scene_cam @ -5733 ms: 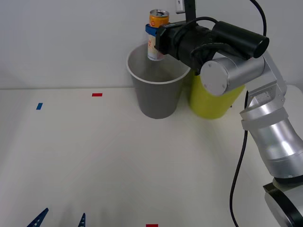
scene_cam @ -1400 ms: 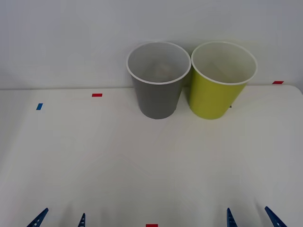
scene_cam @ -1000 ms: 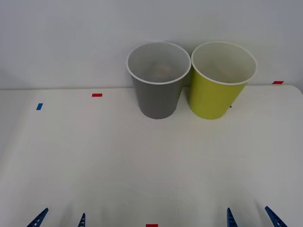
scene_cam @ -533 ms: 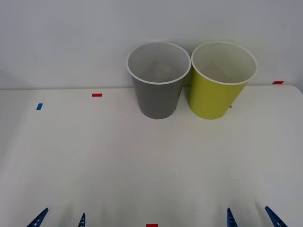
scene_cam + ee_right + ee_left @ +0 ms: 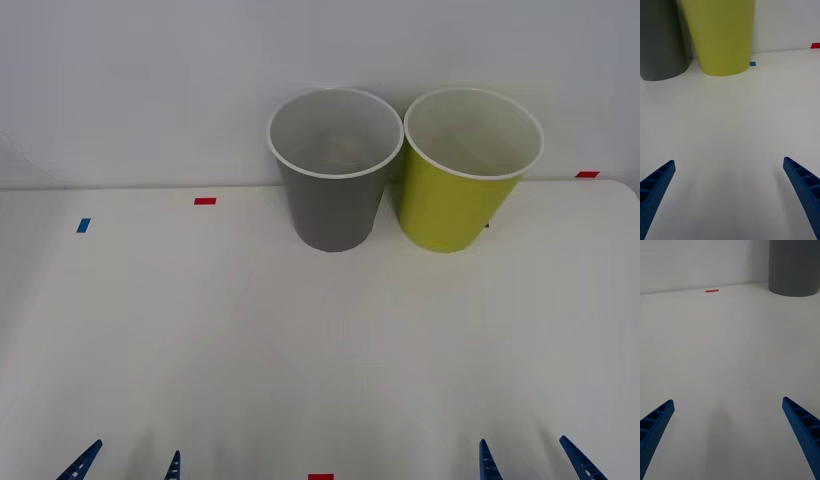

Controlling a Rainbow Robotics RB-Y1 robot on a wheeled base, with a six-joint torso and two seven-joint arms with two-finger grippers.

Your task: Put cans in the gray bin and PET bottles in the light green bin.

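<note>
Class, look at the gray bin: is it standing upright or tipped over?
Upright. The gray bin stands on its narrow base on the table, white rim up and open, beside the light green bin.

- My left hand (image 5: 125, 462) and right hand (image 5: 523, 460) sit wide open at 7 and 5 o'clock, low over the near edge of the counter (image 5: 200, 330).
- Straight toward 12 o'clock stand the only obstacles: the gray bin (image 5: 334, 168) and the light green bin (image 5: 468, 168), rims touching, no gap between them.
- Open counter runs from my hands up to both bins, and out toward 9 o'clock.
</note>
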